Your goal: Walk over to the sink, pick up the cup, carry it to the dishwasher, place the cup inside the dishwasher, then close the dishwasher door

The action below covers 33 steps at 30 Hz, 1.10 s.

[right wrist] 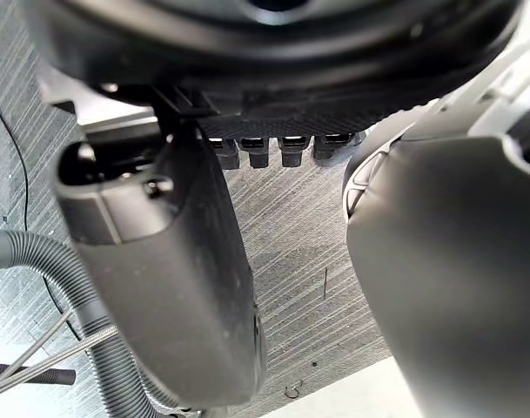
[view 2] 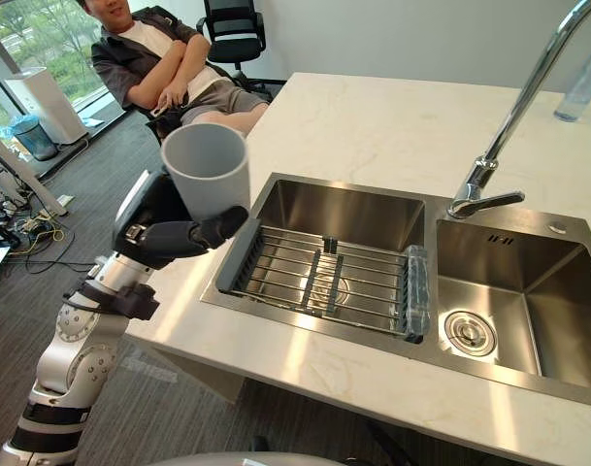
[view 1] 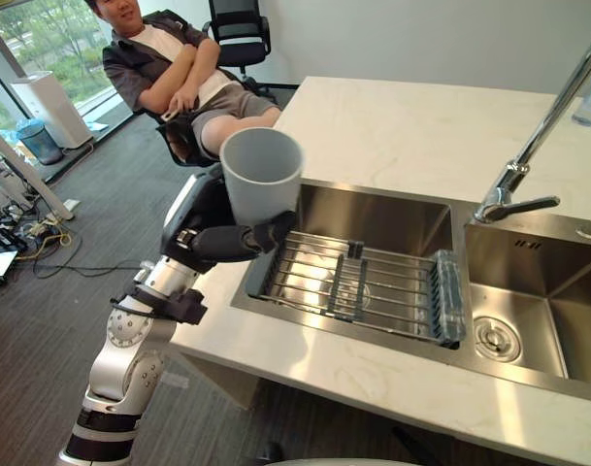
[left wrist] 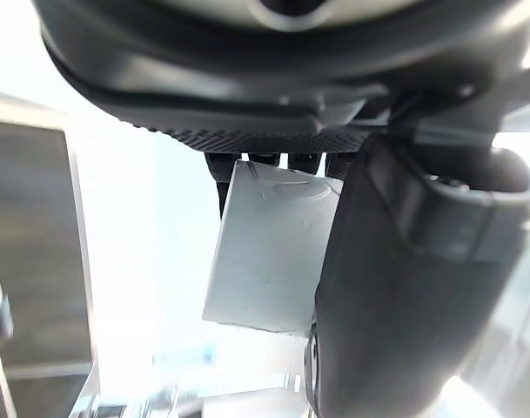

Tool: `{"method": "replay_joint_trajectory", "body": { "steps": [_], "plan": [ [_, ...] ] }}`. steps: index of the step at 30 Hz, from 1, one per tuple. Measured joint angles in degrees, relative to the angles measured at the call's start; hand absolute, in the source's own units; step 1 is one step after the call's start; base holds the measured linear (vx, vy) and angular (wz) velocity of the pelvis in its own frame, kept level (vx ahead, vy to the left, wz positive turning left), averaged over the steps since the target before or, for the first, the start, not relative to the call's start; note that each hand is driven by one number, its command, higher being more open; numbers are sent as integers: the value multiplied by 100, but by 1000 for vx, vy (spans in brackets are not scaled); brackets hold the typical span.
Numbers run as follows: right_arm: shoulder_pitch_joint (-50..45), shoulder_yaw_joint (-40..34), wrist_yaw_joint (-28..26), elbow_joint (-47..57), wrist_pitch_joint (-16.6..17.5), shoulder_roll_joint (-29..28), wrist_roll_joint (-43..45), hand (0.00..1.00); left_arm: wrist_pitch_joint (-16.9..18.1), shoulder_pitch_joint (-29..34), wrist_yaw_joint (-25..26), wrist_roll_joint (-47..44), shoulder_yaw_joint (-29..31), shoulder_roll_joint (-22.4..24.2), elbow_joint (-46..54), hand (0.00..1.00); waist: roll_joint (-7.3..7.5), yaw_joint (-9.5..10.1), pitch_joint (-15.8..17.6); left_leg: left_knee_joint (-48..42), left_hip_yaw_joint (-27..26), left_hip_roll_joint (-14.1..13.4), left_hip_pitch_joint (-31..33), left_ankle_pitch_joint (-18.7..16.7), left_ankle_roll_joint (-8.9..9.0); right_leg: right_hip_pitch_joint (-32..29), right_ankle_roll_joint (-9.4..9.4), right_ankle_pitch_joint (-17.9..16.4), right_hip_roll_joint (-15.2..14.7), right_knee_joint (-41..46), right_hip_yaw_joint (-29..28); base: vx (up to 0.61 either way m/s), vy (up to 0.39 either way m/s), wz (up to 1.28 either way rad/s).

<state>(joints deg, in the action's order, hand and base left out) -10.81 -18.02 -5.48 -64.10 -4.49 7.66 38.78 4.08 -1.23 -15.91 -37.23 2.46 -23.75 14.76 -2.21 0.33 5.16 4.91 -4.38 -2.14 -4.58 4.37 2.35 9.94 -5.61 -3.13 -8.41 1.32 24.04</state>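
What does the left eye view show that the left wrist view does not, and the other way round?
The left eye view adds the wide scene: the faucet, the rack lying in the sink, a person seated behind, and the open mouth of the upright cup. The left wrist view adds the grip from close: the thumb lying along the cup's wall, the fingers at its far side. Both show the grey cup held in the left hand.

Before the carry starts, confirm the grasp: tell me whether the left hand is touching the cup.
Touching. The left eye view shows the left hand curled round the base of the cup; the left wrist view shows its thumb against the cup's wall.
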Motion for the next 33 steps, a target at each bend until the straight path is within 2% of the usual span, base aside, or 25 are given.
{"method": "replay_joint_trajectory", "body": {
  "steps": [4, 7, 10, 12, 14, 16, 20, 25, 28, 33],
  "plan": [
    [8, -194, 6, 7, -48, -69, -252, 100, 9, 437, 346, 0, 309, 382, -86, 0, 162, 121, 8, 1, 51, 79, 1, -6, -13, -308, 11, -367, -224, 777, -28, -39, 38, 7],
    [-8, -325, -26, 16, -103, -95, -422, 100, 53, 629, 652, 2, 612, 558, -174, 0, 255, 162, 27, 28, 198, 127, 45, 0, -36, -363, 100, -443, -280, 991, -116, -58, 34, 25],
    [-230, -422, -79, 23, -106, -152, -413, 100, 304, 635, 748, 2, 725, 721, -247, 0, 326, 69, 24, 31, 823, 254, 188, 78, -114, -432, 276, -651, -287, 1325, -811, -29, 25, 93],
    [-362, -422, -89, 12, -105, -224, -401, 100, 508, 636, 752, 12, 751, 708, -280, 0, 411, 57, -15, 30, 1154, 356, 303, 171, -104, -496, 242, -843, -301, 1431, -1157, 13, -27, 105],
    [-294, -415, -105, 11, -104, -308, -398, 100, 727, 634, 894, 13, 911, 705, -351, 0, 472, 192, -2, 6, 1286, 381, 411, 298, 22, -485, 107, -995, -273, 1346, -1195, -17, -83, 41],
    [-167, -401, -144, 24, -105, -317, -396, 100, 758, 636, 1017, 14, 972, 705, -398, 0, 461, 233, -5, 3, 1325, 329, 439, 357, 39, -453, 32, -1002, -199, 1255, -1175, -49, -82, 14],
    [-43, -121, -102, 304, -110, -290, -161, 100, 769, 637, 1085, 17, 941, 704, -398, 0, 444, 352, -5, -134, 1490, 164, 566, 410, 111, -400, 42, -1006, 6, 1234, -1050, -70, -87, 16],
    [4, 173, 76, 380, -204, -154, 3, 100, 834, 641, 1097, -2, 965, 698, -415, 0, 318, 449, 75, -319, 1544, 153, 676, 400, 130, -503, 101, -1175, 5, 1596, -980, -90, -22, 12],
    [-94, 269, 208, 379, -362, -151, 38, 100, 887, 647, 1089, 0, 1027, 698, -410, 0, 207, 455, 136, -393, 1516, 207, 673, 324, 30, -473, 89, -1383, -89, 1855, -815, -108, -2, 28],
    [-196, 197, 400, 266, -569, -94, 186, 100, 884, 898, 1083, -5, 1406, 636, -378, 0, 110, 460, 133, -641, 831, 86, 784, 293, -168, -345, 94, -1411, -187, 1903, -480, -34, -7, 35]
  ]
}}
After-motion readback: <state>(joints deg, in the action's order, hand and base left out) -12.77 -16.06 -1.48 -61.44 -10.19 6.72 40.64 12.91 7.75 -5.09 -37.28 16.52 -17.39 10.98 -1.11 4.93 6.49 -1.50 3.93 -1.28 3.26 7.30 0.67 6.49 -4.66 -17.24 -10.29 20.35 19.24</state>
